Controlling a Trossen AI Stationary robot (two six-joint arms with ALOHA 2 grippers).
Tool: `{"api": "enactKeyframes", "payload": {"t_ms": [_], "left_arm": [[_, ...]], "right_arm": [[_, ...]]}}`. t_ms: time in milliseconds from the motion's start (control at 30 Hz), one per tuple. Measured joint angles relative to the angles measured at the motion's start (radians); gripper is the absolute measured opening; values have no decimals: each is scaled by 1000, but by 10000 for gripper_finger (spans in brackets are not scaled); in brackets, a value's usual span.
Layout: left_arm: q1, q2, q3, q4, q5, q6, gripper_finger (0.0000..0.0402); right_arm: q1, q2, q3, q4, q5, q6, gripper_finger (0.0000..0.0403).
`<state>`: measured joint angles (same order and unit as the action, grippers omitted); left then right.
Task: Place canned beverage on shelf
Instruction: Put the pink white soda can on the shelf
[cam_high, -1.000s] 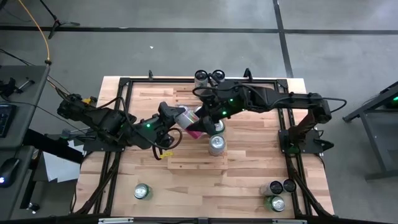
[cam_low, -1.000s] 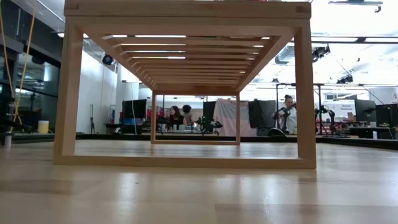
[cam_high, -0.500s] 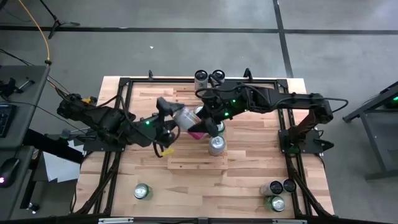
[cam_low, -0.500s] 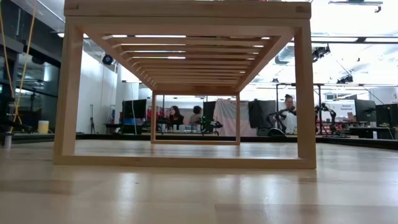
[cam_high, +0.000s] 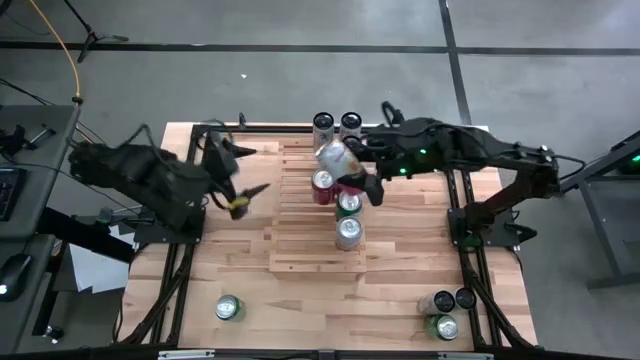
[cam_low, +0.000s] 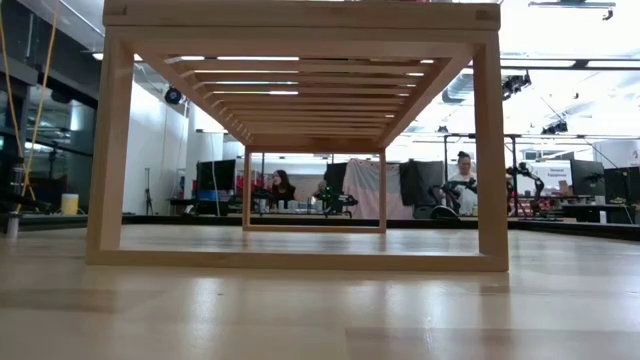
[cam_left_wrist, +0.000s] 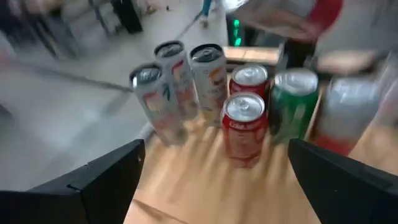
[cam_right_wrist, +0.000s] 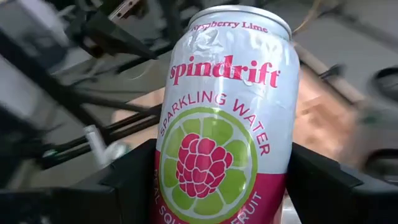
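Observation:
The shelf (cam_high: 300, 215), a pale slatted wood rack, stands in the middle of the table and fills the low view (cam_low: 300, 20). On it stand a red can (cam_high: 322, 185), a green can (cam_high: 347, 203) and a silver can (cam_high: 347, 232). My right gripper (cam_high: 352, 178) hangs above the shelf's far part, shut on a white and pink Spindrift can (cam_right_wrist: 224, 124). My left gripper (cam_high: 250, 170) stands open and bare over the table's left part, left of the shelf. Its wrist view looks at the standing cans (cam_left_wrist: 245, 121). My right gripper pinches the Spindrift can's lower half (cam_right_wrist: 186, 193) between its two fingers (cam_right_wrist: 134, 180), one on each side of the wall. The fingers come from the table's right, slanting down. The can is lifted clear above the shelf, tilted, its silver top (cam_high: 330, 155) toward the far left.
Three more cans (cam_high: 336, 123) stand at the shelf's far end. A green can (cam_high: 229, 307) stands near the front left and three cans (cam_high: 445, 308) at the front right. A black metal frame (cam_high: 185, 270) runs along the table's sides.
My left gripper has let go of the Spindrift can, opened wider, rolled about its own line and drawn back toward the table's left edge. My right gripper has carried the can up and toward the far right, where it now hangs over the red can.

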<state>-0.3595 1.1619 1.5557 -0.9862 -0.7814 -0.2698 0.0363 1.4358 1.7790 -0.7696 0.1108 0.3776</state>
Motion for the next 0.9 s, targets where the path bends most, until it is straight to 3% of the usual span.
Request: {"api": "enactKeyframes", "payload": {"t_ms": [133,300,400,500,633,900], "left_arm": [[6,-138,-206,327,5,-137,385],[18,-222,-490,1028,62,-63,385],[41,-219,-583,1313,129,-38,385],[64,-205,-603,1413,163,-59,386],[98,-172,-607,1420,241,-72,386],[152,-124,-606,1436,277,-77,386]], "right_arm": [[24,-16,-24,50,139,-78,284],[26,-2,-104,310,194,-196,284],[25,20,-124,436,187,-242,284],[28,49,-125,539,149,-247,284],[41,91,-125,645,122,-248,284],[70,132,-126,729,127,-231,284]]}}
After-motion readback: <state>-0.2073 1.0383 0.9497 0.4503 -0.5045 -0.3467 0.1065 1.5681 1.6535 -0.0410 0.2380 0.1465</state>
